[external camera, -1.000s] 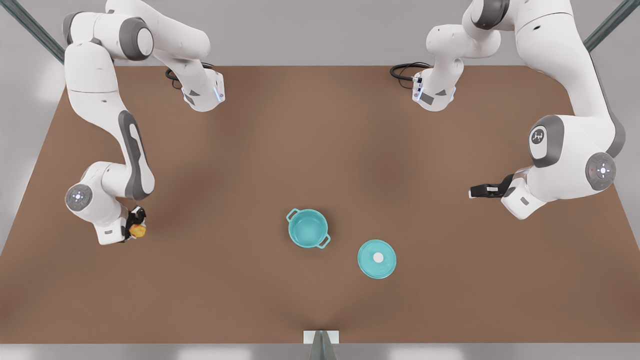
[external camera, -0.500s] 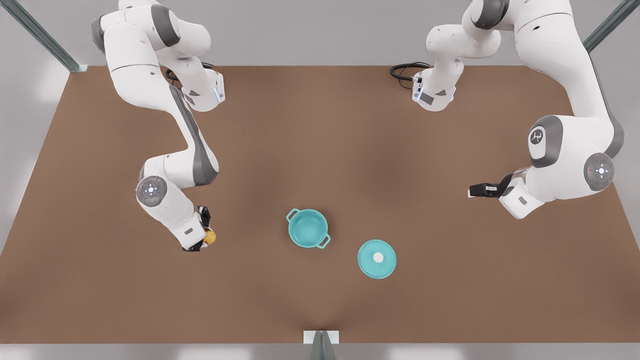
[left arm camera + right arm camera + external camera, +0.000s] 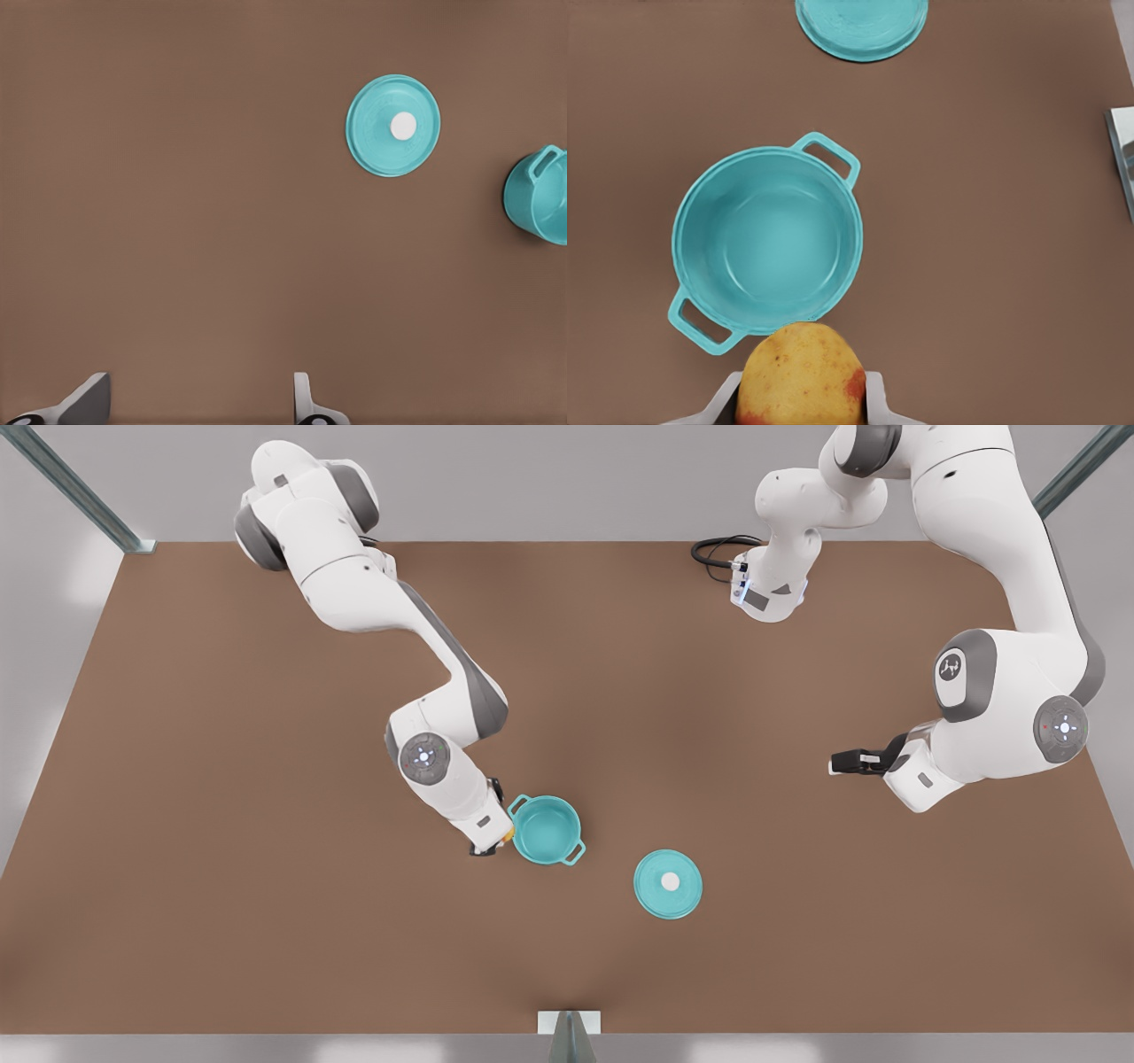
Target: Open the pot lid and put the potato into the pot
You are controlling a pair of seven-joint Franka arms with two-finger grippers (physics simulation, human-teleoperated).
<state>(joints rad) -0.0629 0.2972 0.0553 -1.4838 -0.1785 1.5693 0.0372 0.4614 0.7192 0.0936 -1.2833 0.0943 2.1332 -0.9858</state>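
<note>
So the right gripper (image 3: 493, 841) has its fingers clamped on the potato (image 3: 801, 375), hovering right beside the pot (image 3: 546, 830), on the side facing the table's left edge in the front view. The pot sits open near the table's middle, a bit toward the near edge, teal inside with nothing in it. The lid (image 3: 668, 883) lies flat on the table (image 3: 266, 921) just beside the pot, knob up. The left gripper (image 3: 849, 762) waits over by the table's right edge in the front view, fingers spread apart, holding nothing.
</note>
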